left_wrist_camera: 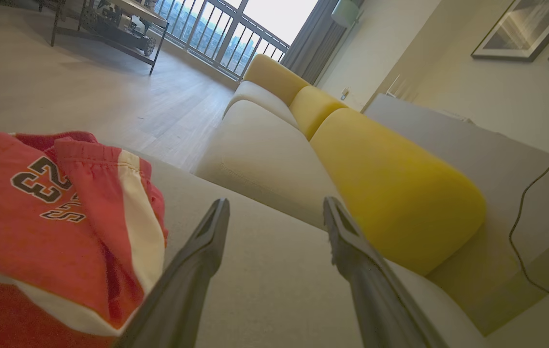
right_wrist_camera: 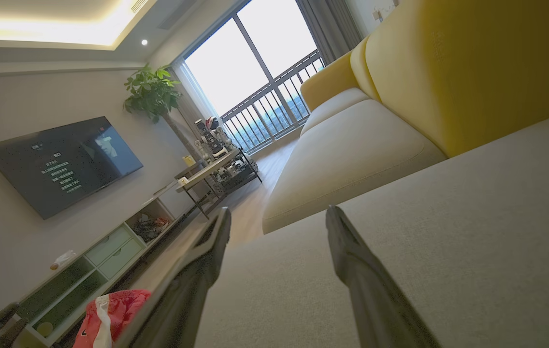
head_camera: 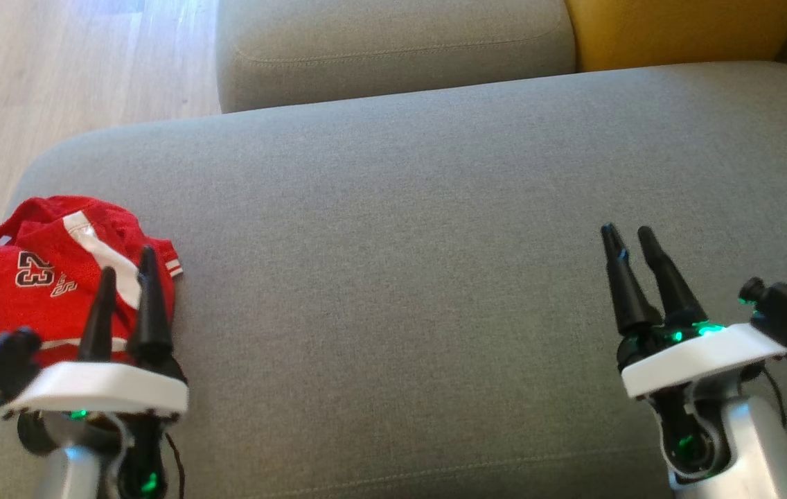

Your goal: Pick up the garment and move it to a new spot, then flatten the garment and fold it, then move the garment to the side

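Observation:
The garment (head_camera: 54, 277) is a red piece with white stripes and the number 23, lying crumpled at the left end of the grey sofa seat (head_camera: 400, 242). My left gripper (head_camera: 127, 267) hovers over its right edge, open and holding nothing. In the left wrist view the garment (left_wrist_camera: 57, 227) lies just left of the open left gripper (left_wrist_camera: 274, 208). My right gripper (head_camera: 628, 235) stands open far to the right above bare cushion. The right wrist view shows the garment (right_wrist_camera: 110, 314) at the lower left, beyond the open right gripper (right_wrist_camera: 277, 215).
A second grey seat cushion (head_camera: 393, 48) and a yellow back cushion (head_camera: 677, 31) lie behind. Wooden floor (head_camera: 54, 69) drops off past the sofa's left end. A cable (left_wrist_camera: 526, 227) hangs at the sofa's back. A TV (right_wrist_camera: 62, 162) and low cabinet (right_wrist_camera: 105, 251) face the sofa.

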Controlling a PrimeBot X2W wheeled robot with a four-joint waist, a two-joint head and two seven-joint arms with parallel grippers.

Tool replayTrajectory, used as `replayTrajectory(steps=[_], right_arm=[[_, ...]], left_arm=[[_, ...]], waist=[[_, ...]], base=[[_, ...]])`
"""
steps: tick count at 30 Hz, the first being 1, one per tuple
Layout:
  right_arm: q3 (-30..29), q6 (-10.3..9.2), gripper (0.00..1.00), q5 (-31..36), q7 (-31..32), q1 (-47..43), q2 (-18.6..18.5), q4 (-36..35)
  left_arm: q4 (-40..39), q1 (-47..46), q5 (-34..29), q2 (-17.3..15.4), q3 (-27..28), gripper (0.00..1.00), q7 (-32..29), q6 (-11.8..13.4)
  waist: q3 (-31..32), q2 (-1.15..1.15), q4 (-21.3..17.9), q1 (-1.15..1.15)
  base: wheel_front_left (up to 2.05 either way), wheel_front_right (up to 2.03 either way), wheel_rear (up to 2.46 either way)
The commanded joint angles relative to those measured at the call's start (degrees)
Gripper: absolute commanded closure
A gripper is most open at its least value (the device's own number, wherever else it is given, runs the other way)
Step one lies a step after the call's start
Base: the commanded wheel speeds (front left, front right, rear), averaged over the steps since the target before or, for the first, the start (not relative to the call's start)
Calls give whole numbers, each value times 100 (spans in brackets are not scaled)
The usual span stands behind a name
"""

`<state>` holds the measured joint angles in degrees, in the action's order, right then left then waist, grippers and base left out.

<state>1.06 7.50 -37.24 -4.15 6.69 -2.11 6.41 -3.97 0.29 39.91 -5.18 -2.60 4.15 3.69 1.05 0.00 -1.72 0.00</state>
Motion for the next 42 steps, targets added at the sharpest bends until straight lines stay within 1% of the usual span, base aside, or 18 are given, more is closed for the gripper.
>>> replayTrajectory(steps=[1,7,10,16,20,25,32,37,40,42], right_arm=[[125,-1,0,211,-82,312,-50,-142],[196,-1,0,695,-184,347,-53,57],[210,-1,0,925,-234,374,-54,97],[239,-1,0,1485,-335,432,-57,176],[155,-1,0,1878,-403,468,-59,195],[27,-1,0,2336,-488,504,-61,142],[38,-1,0,2910,-606,546,-64,24],[82,-1,0,3172,-690,575,-66,-18],[106,-1,0,3103,-741,584,-67,4],[116,-1,0,3024,-774,584,-68,66]], left_arm=[[-199,-149,-292,-226,-37,0,75,152],[29,-166,-936,-732,-773,0,177,934],[155,-197,-1066,-905,-1090,0,228,1226],[373,-325,-1328,-1165,-1570,0,330,1619],[428,-418,-1558,-1289,-1824,0,398,1898],[393,-519,-1855,-1441,-2119,0,483,2240],[253,-610,-2259,-1645,-2505,0,602,2696],[103,-670,-2521,-1767,-2774,0,687,2960],[-54,-684,-2578,-1794,-2876,0,738,3098],[-171,-666,-2555,-1798,-2902,0,772,3145]], waist=[[11,0,-6,0],[45,0,-29,0],[48,0,-43,0],[62,0,-65,0],[55,0,-78,0],[55,0,-81,0],[79,0,-78,0],[101,0,-77,0],[114,0,-79,0],[121,0,-83,0]], base=[[0,0,0],[0,0,0],[0,0,0],[0,0,0],[0,0,0],[0,0,0],[0,0,0],[0,0,0],[0,0,0],[0,0,0]])
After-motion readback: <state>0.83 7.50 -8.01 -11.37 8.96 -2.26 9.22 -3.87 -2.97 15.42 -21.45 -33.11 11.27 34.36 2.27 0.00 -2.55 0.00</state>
